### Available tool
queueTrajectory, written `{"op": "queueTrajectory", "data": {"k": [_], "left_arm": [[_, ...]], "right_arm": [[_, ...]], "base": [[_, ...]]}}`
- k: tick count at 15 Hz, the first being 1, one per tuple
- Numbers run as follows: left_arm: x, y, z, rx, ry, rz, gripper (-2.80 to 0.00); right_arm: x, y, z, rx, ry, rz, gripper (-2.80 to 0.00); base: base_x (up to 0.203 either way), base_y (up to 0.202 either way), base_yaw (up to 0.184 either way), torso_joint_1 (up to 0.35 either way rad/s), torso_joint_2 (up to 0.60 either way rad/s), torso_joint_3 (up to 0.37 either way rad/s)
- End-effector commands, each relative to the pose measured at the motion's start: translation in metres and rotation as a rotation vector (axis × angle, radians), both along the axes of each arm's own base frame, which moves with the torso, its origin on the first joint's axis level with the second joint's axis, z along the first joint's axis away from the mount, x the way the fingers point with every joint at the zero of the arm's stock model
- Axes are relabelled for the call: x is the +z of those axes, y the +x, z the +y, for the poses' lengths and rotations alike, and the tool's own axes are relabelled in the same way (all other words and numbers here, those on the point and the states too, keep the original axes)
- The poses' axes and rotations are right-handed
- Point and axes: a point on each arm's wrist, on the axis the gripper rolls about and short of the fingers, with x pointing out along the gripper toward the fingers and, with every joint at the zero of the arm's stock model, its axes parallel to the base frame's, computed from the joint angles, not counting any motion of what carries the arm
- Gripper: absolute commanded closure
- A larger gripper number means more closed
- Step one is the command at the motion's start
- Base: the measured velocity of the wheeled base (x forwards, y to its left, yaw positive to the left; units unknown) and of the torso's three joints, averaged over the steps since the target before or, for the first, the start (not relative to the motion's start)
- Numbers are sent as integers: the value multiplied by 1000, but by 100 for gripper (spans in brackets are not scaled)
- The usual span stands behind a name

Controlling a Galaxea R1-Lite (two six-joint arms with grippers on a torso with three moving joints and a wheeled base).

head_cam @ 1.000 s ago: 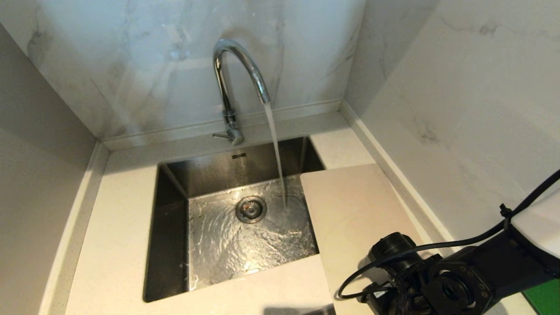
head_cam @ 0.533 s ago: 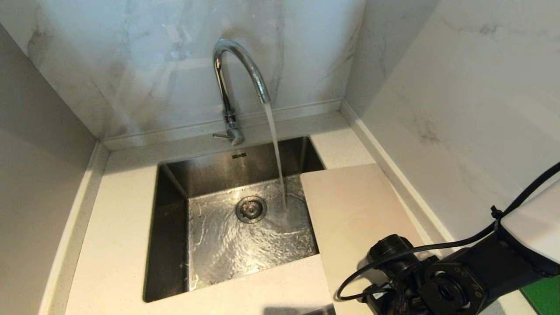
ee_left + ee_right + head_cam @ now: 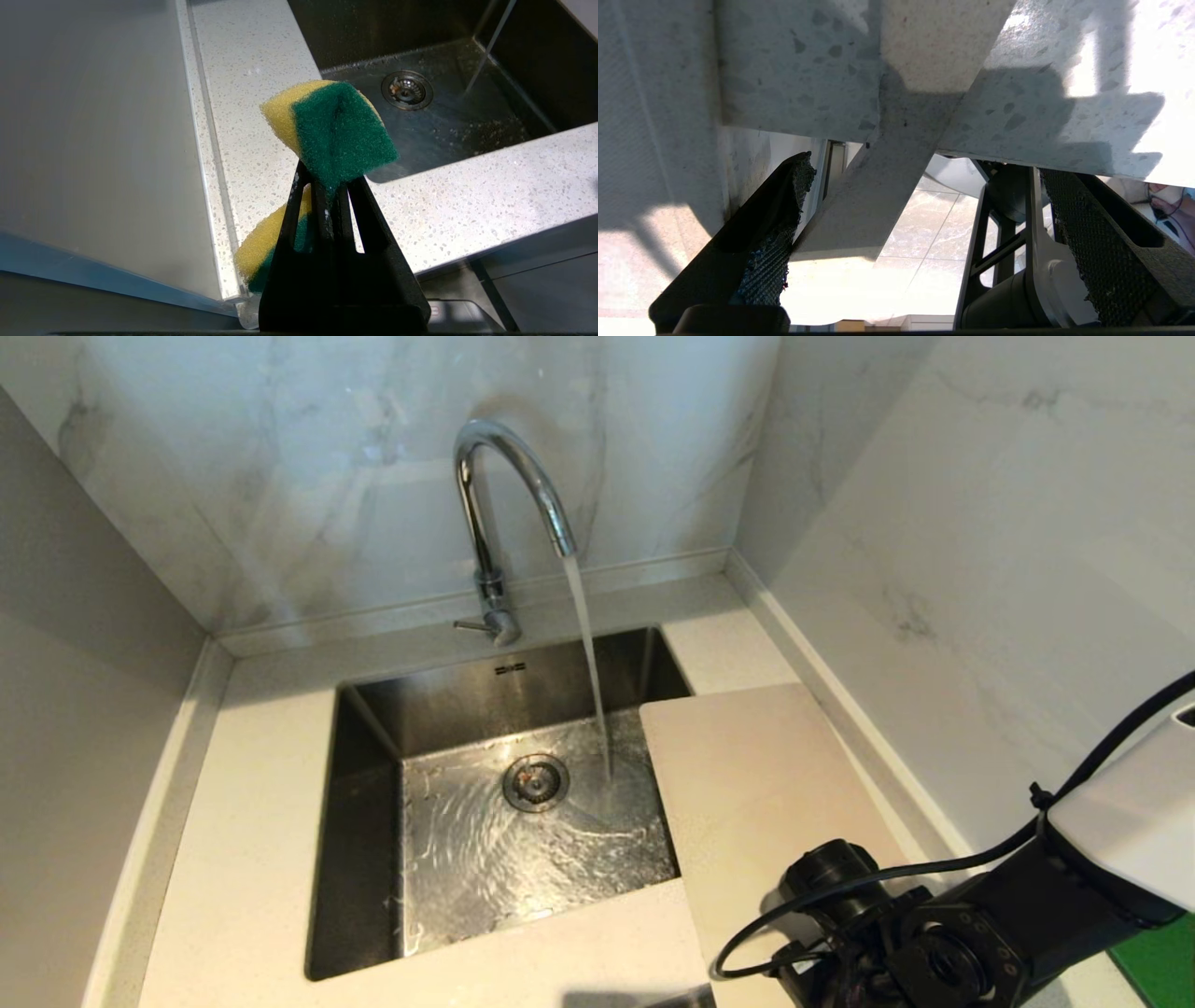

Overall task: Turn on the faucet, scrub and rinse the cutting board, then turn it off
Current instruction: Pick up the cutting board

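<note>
Cutting board (image 3: 878,186) corner sits between the wide-open, empty right gripper (image 3: 924,224) fingers.

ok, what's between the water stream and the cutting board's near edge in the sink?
Head view: nothing. The stream lands on bare wet sink floor just left of the cutting board, right of the drain.

a steel sink (image 3: 373,859) is sunk into the pale speckled tabletop (image 3: 252,840), its round drain (image 3: 536,782) near the middle of the wet basin floor. marble-look wall panels (image 3: 308,457) stand behind and to the side. a green slab (image 3: 1167,971) shows at the right edge. a yellow-and-green sponge (image 3: 334,130) hangs above the tabletop's front edge.
</note>
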Motion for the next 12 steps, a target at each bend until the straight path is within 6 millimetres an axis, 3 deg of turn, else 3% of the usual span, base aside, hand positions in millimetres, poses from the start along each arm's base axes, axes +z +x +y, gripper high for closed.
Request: {"op": "queueTrajectory", "data": {"k": [1,12], "left_arm": [[0,0,0,1,0,0,0],[0,0,0,1,0,-1,0]], "right_arm": [[-2,1,1,-7,0,5,-280],[-18,2,2,7,-42,5,-280]], "base": [[0,0,0,0,0,0],[0,0,0,0,0,0]]}}
